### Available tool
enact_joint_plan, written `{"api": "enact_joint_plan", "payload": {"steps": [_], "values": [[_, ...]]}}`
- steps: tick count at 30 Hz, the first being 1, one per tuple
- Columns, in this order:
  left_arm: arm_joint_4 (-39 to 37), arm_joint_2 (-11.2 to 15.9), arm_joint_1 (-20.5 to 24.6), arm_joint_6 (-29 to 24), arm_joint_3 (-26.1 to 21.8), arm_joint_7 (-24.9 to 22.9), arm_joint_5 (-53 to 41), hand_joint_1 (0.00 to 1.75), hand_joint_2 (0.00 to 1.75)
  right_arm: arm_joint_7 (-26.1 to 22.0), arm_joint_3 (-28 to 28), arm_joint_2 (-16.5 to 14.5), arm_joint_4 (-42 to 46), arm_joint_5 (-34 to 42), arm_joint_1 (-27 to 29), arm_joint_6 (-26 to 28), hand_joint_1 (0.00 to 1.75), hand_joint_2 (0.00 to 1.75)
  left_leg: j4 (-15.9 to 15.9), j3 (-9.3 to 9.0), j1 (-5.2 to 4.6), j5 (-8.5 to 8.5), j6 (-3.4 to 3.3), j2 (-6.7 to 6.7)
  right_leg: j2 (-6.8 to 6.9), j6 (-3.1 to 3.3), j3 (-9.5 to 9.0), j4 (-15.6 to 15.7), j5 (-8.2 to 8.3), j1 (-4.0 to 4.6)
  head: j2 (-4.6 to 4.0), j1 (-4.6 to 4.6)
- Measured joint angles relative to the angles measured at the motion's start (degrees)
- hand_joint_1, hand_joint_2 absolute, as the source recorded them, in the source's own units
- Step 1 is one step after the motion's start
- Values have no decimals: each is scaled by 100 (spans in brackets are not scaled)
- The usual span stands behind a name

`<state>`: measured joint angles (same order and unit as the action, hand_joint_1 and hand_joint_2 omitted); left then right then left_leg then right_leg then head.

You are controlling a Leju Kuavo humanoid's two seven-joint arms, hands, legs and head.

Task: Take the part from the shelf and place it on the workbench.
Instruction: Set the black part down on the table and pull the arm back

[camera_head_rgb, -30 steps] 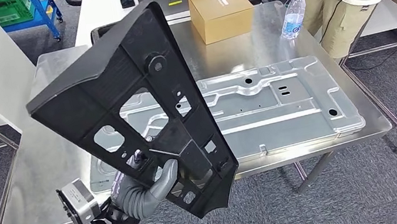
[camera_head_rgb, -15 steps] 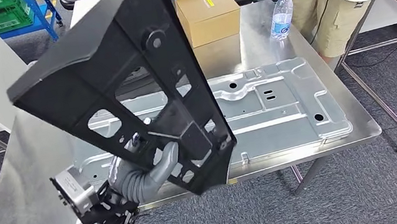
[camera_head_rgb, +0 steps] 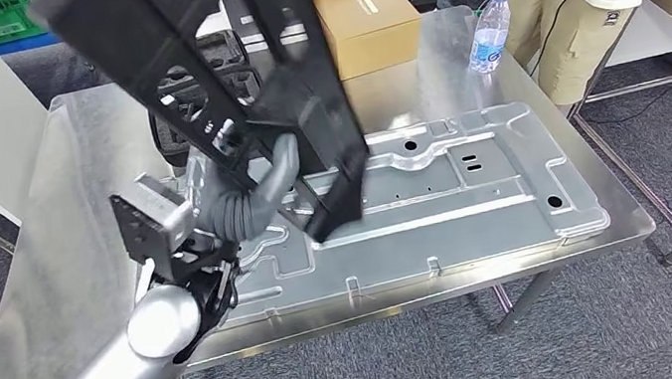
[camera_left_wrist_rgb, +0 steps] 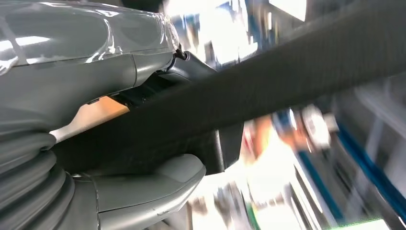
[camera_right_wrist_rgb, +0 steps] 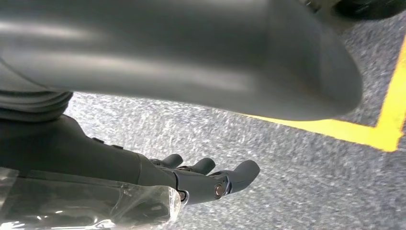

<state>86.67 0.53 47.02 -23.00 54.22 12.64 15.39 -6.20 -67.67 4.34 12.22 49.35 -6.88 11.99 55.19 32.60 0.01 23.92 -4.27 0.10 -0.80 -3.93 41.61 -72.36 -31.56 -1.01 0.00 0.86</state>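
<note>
my left hand [camera_head_rgb: 248, 198] is clamped on the lower end of the black part [camera_head_rgb: 225, 75], thumb wrapped round one rib, so the thing sticks up and away from the hand, tilted, above the steel workbench [camera_head_rgb: 68, 240] and the grey metal panel [camera_head_rgb: 452, 182] lying on it. right hand [camera_right_wrist_rgb: 206, 179] hangs over grey carpet beside a yellow floor line [camera_right_wrist_rgb: 378, 129], fingers loosely apart, holding nothing.
</note>
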Motion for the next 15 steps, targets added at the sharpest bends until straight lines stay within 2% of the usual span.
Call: {"api": "enact_joint_plan", "payload": {"steps": [1,3,4,5,8,10,11,13,14,15], "values": [[-139,-33,73,-332,10,-101,-489,175,175,20,-14,3,0,-27,-3,-1,0,0,5,-6,7,9,9,-5,6,-14,-81,219,171,-13,0,1],[-398,-85,274,-949,45,-536,-1906,175,175,72,-55,9,0,-91,-33,-19,0,0,32,-15,14,43,53,-17,27,-35,-456,1046,578,-35,0,1],[-515,-101,395,-1151,63,-836,-2665,175,175,98,-72,9,0,-129,-58,-34,0,0,51,-12,7,62,80,-21,30,-22,-604,1373,700,-36,0,-1],[-624,-111,517,-1251,80,-1141,-3417,175,175,123,-86,8,0,-161,-84,-57,0,0,66,-6,-2,76,106,-23,29,-2,-689,1564,750,-31,0,-4],[-960,-142,831,-1042,179,-1992,-5363,175,175,185,-132,4,0,-245,-156,-112,0,0,70,7,-7,96,166,-21,16,98,-707,1622,747,-18,0,-11],[-1161,-161,980,-692,271,-2387,-6428,175,175,198,-163,1,0,-292,-209,-137,0,0,293,110,7,242,224,-20,16,169,-717,1637,755,-43,0,-22],[-1248,-168,1025,-539,314,-2490,-6786,175,175,198,-172,1,0,-308,-231,-147,0,0,592,251,18,394,253,-19,16,194,-722,1642,756,-56,0,-28],[-1400,-185,1062,-341,396,-2561,-7154,175,175,198,-183,7,0,-322,-256,-160,0,0,1435,660,39,725,297,-19,12,220,-723,1641,749,-59,0,-39],[-1477,-194,1073,-237,442,-2570,-7235,175,175,198,-192,8,0,-326,-259,-163,0,0,1750,834,47,802,309,-18,9,221,-725,1640,747,-58,0,-39],[-1559,-209,1084,-80,489,-2576,-7295,175,175,198,-204,9,0,-335,-259,-169,0,0,1848,913,51,766,310,-18,4,220,-730,1639,743,-59,0,-40]]}}
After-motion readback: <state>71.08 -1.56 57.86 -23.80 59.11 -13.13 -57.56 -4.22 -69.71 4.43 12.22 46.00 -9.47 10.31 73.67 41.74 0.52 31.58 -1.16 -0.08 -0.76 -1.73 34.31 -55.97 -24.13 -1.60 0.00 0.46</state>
